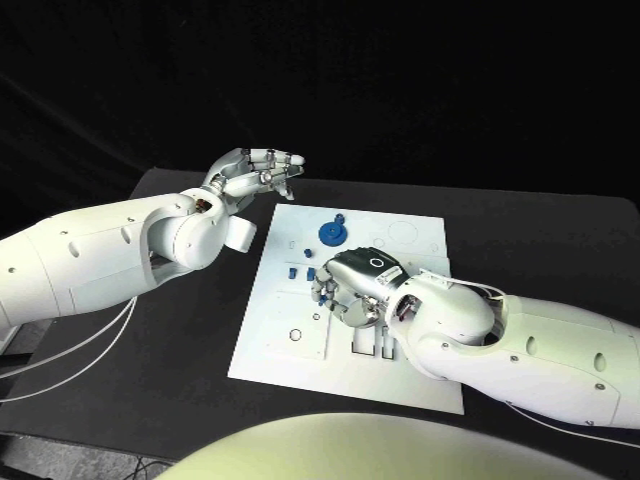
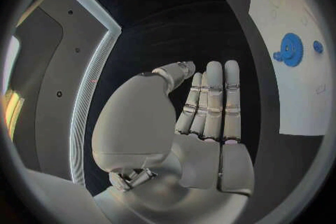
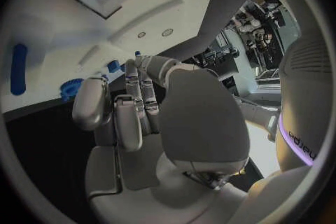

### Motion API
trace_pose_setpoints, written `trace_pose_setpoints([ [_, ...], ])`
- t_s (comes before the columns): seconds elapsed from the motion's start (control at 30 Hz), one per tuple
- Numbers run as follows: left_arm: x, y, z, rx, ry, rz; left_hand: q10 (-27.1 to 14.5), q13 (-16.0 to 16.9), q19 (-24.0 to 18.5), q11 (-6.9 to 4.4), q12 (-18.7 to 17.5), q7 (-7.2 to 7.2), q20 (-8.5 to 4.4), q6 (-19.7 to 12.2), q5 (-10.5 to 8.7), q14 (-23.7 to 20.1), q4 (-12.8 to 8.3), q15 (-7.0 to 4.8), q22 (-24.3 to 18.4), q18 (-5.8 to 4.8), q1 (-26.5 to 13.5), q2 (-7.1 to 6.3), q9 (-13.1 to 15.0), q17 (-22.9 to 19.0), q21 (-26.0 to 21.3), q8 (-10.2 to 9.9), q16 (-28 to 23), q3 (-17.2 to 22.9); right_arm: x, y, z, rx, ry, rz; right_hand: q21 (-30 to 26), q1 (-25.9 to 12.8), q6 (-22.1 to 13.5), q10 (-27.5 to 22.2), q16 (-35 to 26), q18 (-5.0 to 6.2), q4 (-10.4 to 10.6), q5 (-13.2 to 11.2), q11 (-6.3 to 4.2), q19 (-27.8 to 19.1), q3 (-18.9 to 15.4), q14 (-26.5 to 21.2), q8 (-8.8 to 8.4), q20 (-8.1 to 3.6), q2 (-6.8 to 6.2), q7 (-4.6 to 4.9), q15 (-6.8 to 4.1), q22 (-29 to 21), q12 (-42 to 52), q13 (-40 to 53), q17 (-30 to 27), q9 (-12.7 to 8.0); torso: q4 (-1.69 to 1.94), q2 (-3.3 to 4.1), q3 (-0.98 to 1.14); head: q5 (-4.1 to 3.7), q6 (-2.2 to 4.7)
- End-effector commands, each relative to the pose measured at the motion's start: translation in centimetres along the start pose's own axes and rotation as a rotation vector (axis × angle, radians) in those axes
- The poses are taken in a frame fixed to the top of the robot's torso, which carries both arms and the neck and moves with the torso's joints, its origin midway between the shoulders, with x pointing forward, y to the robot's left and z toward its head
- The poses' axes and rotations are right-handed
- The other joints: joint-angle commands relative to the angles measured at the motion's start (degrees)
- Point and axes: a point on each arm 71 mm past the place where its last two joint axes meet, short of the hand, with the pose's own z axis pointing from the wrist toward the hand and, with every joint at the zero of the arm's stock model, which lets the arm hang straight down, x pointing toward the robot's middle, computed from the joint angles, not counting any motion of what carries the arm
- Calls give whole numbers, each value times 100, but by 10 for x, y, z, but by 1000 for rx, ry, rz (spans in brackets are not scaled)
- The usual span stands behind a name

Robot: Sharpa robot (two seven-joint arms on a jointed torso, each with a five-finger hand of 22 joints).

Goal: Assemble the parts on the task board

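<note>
The white task board point(image 1: 407, 232) lies in the middle of the table. A blue gear point(image 1: 332, 233) stands near its far edge, with a small blue piece point(image 1: 339, 218) just beyond it. My right hand point(image 1: 352, 285) moves well above the board's centre with its fingers curled down. In the right wrist view its thumb reaches toward its fingertips point(image 3: 131, 64), and a small blue part point(image 3: 112, 65) sits right beside them; whether it is held I cannot tell. My left hand point(image 1: 255, 170) hovers off the board's far left corner, fingers straight and holding nothing point(image 2: 210, 112).
Small blue parts point(image 1: 291, 270) stand on the board left of my right hand. A blue oblong piece point(image 3: 19, 69) and the gear point(image 3: 69, 88) lie on the board point(image 3: 63, 28) beyond the right hand. The left wrist view shows the gear point(image 2: 290, 47) too. Black table point(image 1: 190, 330) surrounds the board.
</note>
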Motion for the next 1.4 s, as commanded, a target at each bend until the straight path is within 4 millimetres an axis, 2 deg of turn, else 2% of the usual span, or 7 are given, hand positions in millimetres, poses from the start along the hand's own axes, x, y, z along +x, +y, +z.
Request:
trace_pose_setpoints([
  [0.03, 4, -1, 1, 4, 24, -6, -40, -8, 21, -5, -36, -3, 11, -42, 32, 13, -32, 27, 6, 75, 44, -9, -6, -7, -9, -41, -30, -11, 6, 2, 1, -15, 19, 6, -23, -43, 26, 252, -5, -88, -12, 38, -221, -10, 31, 261, 12, 0, 4, 30, -49, 275, 24, 4, -2, 8, 6, 3, 1, 34, -6],
  [0.1, 4, -1, 1, 4, 24, -7, -46, -14, 19, -2, -44, 0, 13, -48, 31, 12, -33, 30, 6, 75, 42, -12, -8, -8, -9, -44, -31, -13, 8, 2, 2, -16, 22, 9, -23, -43, 26, 252, -5, -88, -12, 38, -221, -10, 31, 261, 12, 0, 4, 30, -49, 275, 24, 4, -2, 8, 4, 4, 1, 47, -10],
  [0.13, 4, 0, 1, 4, 24, -6, -46, -14, 19, -2, -44, 0, 13, -48, 31, 12, -33, 30, 6, 75, 42, -12, -8, -8, -9, -44, -31, -13, 9, 3, 2, -16, 24, 11, -30, -68, -9, 236, -2, -69, -64, -952, -177, -13, -14, 263, 29, -32, 134, 31, -72, 278, -18, 1, -3, 53, 3, 3, 1, 55, -12],
  [0.37, 5, 0, 1, 3, 26, -7, -51, -19, 18, 0, -49, 1, 14, -51, 31, 12, -34, 31, 6, 75, 42, -12, -10, -8, -9, -46, -32, -13, 17, 5, 4, -18, 37, 22, -30, -68, -9, 236, -2, -69, -64, -952, -177, -13, -14, 263, 29, -32, 134, 31, -72, 278, -18, 1, -3, 53, 4, 9, 2, 84, -31],
  [0.4, 5, 0, 1, 3, 27, -7, -51, -19, 18, 0, -49, 1, 14, -51, 31, 12, -34, 31, 6, 75, 42, -12, -10, -8, -9, -46, -32, -13, 18, 5, 4, -18, 38, 23, -52, -92, 11, 255, -2, -86, -117, -889, -229, -20, -33, 263, 51, 1, 104, 35, -53, 271, -24, 10, -6, 79, 5, 9, 1, 86, -34],
  [1.4, 3, 0, 2, 3, 23, 2, -54, -32, 13, 4, -61, 3, 18, -54, 31, 10, -36, 35, 6, 74, 40, -14, -13, -9, -9, -46, -33, -16, 23, 0, 2, -6, 54, 23, -51, -105, 4, 256, -3, -87, -136, -865, -227, -18, -32, 263, 51, 4, 108, 38, -49, 274, -32, 12, -10, 87, 1, 5, 6, 85, -44],
])
